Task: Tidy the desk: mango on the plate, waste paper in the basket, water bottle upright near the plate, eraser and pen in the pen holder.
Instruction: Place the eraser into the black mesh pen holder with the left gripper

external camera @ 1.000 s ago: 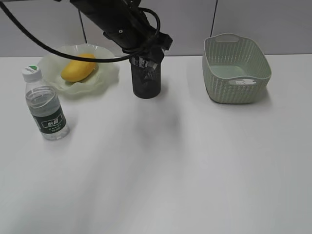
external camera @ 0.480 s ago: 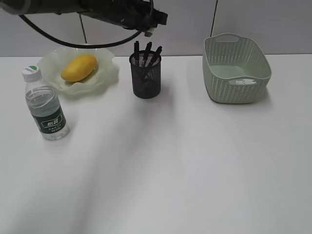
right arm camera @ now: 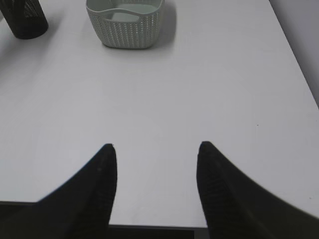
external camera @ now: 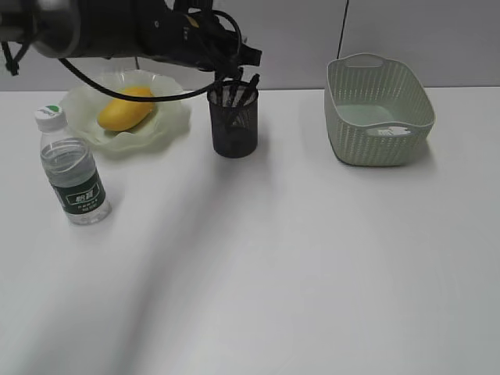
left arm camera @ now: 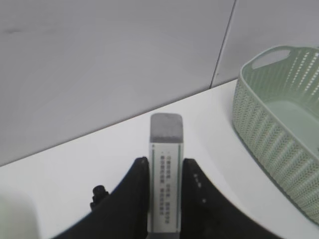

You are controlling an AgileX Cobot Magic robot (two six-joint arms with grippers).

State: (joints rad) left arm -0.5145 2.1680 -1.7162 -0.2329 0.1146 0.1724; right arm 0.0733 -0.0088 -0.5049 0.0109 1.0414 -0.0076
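1. Since the earlier frame the left arm has swung back from over the holder point(external camera: 233, 121) toward the upper left of the exterior frame, and pens now stand in the cup.
2. Nearest the camera, the right gripper point(right arm camera: 155, 149) hangs with its jaws wide apart and nothing between them, parked high over bare desk point(external camera: 312, 266), probably just out of the way.
3. At the left edge the bottle point(external camera: 72, 168) stands upright, cap up, near the plate point(external camera: 168, 125), so that part looks done.
4. Further back, the plate holds the mango point(external camera: 126, 108), lying on its side inside the ruffled rim.
5. At centre, the holder shows dark pen ends above its rim; I cannot see deeper into it.
6. The left gripper point(left arm camera: 163, 167) is clamped on the eraser point(left arm camera: 166, 172), a white block in a printed sleeve held end-out, likely to drop it lengthwise into the cup. In the exterior view it sits at the upper centre, just above and left of the holder.
7. Far right, the basket point(external camera: 379, 109) is empty; the pale patch at its near wall is just the handle cutout.
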